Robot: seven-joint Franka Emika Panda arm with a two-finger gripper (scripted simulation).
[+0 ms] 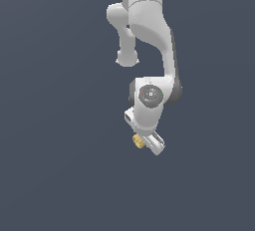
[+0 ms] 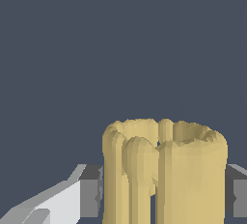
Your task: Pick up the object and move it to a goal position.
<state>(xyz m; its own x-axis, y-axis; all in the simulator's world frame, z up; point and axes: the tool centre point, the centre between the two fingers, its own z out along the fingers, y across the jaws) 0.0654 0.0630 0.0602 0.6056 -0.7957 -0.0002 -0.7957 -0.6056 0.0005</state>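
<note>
The object (image 1: pixel 138 141) is a small tan-yellow ridged chunk that peeks out at the exterior view's left side of the white hand. In the wrist view the object (image 2: pixel 164 170) fills the space between the two grey finger pads (image 2: pixel 91 191), touching both. My gripper (image 1: pixel 143 143) is shut on the object, also seen in the wrist view (image 2: pixel 164 196). The fingers themselves are hidden behind the hand in the exterior view. I cannot tell whether the object is touching the floor or is lifted off it.
A plain dark blue-grey surface (image 1: pixel 60 175) fills both views. The white arm (image 1: pixel 149 31) reaches down from the top of the exterior view. No other objects or goal marker show.
</note>
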